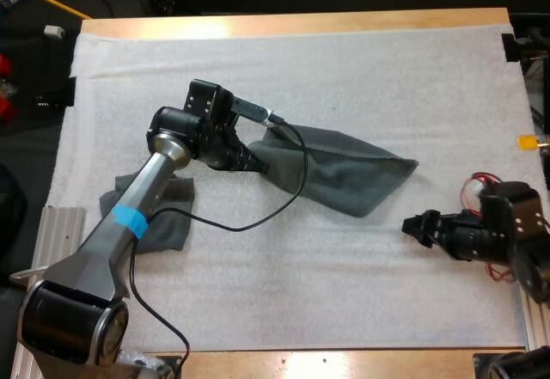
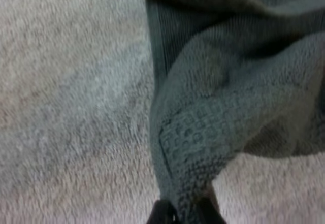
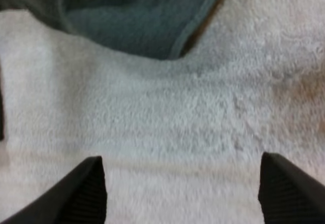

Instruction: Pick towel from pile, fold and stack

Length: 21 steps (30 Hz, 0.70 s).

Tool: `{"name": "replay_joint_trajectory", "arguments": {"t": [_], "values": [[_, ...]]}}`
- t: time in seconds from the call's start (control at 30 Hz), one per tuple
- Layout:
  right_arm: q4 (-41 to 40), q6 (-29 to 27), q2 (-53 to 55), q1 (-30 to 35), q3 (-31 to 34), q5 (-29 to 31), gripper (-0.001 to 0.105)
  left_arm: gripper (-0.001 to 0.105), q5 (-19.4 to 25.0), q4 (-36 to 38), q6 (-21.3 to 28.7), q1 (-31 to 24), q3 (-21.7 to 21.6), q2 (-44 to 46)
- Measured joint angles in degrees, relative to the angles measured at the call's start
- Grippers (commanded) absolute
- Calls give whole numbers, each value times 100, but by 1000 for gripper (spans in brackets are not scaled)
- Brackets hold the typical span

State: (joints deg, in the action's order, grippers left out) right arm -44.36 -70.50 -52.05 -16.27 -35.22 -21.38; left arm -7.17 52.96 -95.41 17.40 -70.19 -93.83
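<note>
A dark grey-green towel (image 1: pixel 348 177) lies at the centre of the frame, drawn out in a long wedge that widens toward the right and ends in a blunt corner. Its narrow left end is pinched in the left gripper (image 1: pixel 260 166), whose two black fingers are clamped on the cloth from both sides. From the left wrist, the waffle-patterned border of the towel runs straight down into those fingers, and the rest hangs in soft folds over the pile of the mat.

A second towel (image 1: pixel 168 220) of the same colour sits crumpled at the lower left, partly hidden under the left arm (image 1: pixel 142 203).

The right gripper (image 1: pixel 418 227) hovers at the right of the frame, below and just beyond the first towel's far corner, without touching it. Its fingers stand wide apart over bare mat, with the towel's hemmed edge a little ahead of them.

The white mat (image 1: pixel 361 70), thick and fleecy, covers nearly the whole wooden table (image 1: pixel 301 23). Pale wood shows as a strip along the top edge of the frame and another along the bottom.
</note>
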Motion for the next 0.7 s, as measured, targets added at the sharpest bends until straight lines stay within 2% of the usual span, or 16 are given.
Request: {"name": "replay_joint_trajectory", "arguments": {"t": [0.17,0.23,0.6,0.7], "values": [[940,363,-456,0,2,175,62,53,1,107,72,0,0,103],[1235,455,-664,0,2,454,62,61,1,191,93,0,0,243],[2493,496,-1938,0,2,1336,62,62,1,275,291,0,0,1064],[2811,332,-2264,0,2,1529,62,62,1,275,289,0,0,1103]]}}
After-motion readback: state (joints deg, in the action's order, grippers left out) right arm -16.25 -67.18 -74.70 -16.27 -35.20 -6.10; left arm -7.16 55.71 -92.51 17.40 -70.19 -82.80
